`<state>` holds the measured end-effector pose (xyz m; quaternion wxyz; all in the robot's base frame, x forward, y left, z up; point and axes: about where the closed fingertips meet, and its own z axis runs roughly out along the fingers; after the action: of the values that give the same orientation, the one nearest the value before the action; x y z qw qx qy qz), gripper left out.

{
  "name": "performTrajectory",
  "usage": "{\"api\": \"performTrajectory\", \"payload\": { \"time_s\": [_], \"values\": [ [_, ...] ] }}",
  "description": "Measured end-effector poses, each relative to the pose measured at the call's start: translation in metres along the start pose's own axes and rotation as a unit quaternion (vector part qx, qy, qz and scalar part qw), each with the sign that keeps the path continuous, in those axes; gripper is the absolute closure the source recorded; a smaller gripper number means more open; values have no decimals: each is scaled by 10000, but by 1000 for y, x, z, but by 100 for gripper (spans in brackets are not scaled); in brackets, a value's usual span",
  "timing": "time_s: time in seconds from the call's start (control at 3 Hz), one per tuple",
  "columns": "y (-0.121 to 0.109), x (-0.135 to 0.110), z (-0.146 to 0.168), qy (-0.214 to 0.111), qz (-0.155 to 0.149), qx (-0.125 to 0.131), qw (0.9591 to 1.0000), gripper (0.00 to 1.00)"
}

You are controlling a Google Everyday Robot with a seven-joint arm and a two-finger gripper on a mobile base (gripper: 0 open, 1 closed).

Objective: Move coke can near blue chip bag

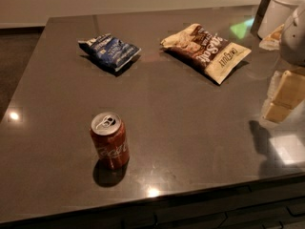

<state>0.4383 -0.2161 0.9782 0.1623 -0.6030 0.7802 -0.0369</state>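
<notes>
The coke can (110,140), red with white script and a silver top, stands upright on the dark table (190,128) near its front left. The blue chip bag (110,51), crumpled dark-blue foil, lies at the back left, well beyond the can. My gripper (281,99), tan and partly cut off by the frame, hangs over the table's right edge, far to the right of the can and holding nothing that I can see. Part of the white arm (295,32) shows above it.
A larger tan and brown snack bag (207,50) lies at the back, right of the blue bag. A white container (281,8) stands at the back right corner. The table's front edge runs just below the can.
</notes>
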Motion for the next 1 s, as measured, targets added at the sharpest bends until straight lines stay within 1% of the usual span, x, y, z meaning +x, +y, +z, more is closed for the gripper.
{"api": "performTrajectory", "payload": {
  "time_s": [0.33,0.67,1.0],
  "values": [
    [0,0,0,0,0,1,10000,0],
    [-4,-13,3,-168,-16,-10,9999,0],
    [-7,-49,19,-586,-208,-88,9980,0]
  ]
}}
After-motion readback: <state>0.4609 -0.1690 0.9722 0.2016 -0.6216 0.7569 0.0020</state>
